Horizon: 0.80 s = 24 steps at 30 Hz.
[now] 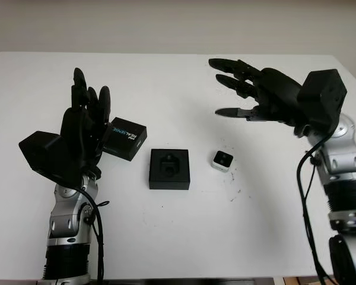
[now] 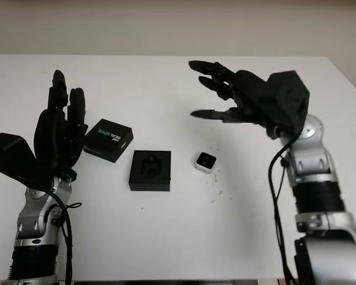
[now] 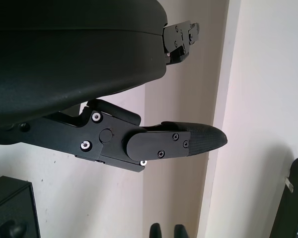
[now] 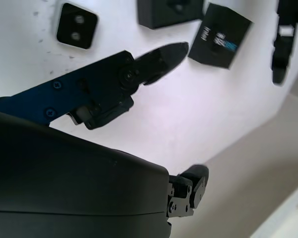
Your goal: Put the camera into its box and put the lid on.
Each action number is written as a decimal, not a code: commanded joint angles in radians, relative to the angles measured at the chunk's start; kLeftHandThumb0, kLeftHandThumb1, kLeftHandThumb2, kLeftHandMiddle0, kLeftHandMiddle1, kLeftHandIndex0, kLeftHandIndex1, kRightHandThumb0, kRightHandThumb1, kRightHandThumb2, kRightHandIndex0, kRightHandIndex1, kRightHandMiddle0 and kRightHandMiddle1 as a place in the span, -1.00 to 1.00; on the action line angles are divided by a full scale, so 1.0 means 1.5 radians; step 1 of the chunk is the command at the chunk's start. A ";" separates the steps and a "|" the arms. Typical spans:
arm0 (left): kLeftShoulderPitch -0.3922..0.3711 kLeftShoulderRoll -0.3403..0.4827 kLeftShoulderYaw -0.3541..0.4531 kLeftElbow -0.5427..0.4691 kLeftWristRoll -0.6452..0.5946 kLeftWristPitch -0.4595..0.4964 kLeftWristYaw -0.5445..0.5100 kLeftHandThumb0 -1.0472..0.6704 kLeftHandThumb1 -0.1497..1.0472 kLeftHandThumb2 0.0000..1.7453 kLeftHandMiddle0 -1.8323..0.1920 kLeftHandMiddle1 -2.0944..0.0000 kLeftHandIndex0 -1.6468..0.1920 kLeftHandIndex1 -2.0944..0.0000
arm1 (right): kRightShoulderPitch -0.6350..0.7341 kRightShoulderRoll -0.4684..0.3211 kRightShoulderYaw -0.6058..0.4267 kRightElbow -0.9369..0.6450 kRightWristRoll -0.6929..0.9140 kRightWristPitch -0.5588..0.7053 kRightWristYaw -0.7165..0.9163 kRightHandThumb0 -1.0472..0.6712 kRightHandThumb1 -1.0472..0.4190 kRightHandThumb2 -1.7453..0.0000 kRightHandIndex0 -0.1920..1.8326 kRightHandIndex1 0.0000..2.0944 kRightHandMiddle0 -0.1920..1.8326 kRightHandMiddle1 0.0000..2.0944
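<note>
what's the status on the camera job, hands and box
Both hands open, raised: left hand by the lid, right hand beyond the camera. Camera on table, right of the open box. Lid off. Nothing in the way.

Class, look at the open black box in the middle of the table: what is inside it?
The box holds a black moulded insert with an empty recess. The camera lies outside, beside it. Whatever is under the insert is hidden.

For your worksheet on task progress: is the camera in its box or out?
Out. The camera lies on the table beside the open box.
</note>
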 commanded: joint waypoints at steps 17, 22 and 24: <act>-0.009 0.000 0.001 -0.011 -0.003 -0.001 0.003 -0.49 1.00 -0.55 1.00 0.99 1.00 1.00 | -0.036 -0.120 0.140 0.042 -0.251 -0.343 -0.009 -0.22 -0.55 0.94 -0.38 -0.81 -0.38 -0.84; -0.008 0.001 0.003 -0.009 -0.005 -0.005 0.001 -0.49 1.00 -0.55 1.00 0.99 1.00 1.00 | -0.037 -0.135 0.158 0.044 -0.281 -0.374 -0.008 -0.25 -0.60 0.93 -0.38 -0.84 -0.38 -0.89; -0.007 0.003 0.003 -0.010 -0.004 -0.004 -0.001 -0.50 1.00 -0.56 1.00 0.99 1.00 1.00 | -0.037 -0.142 0.166 0.042 -0.296 -0.384 -0.008 -0.26 -0.61 0.93 -0.38 -0.85 -0.38 -0.90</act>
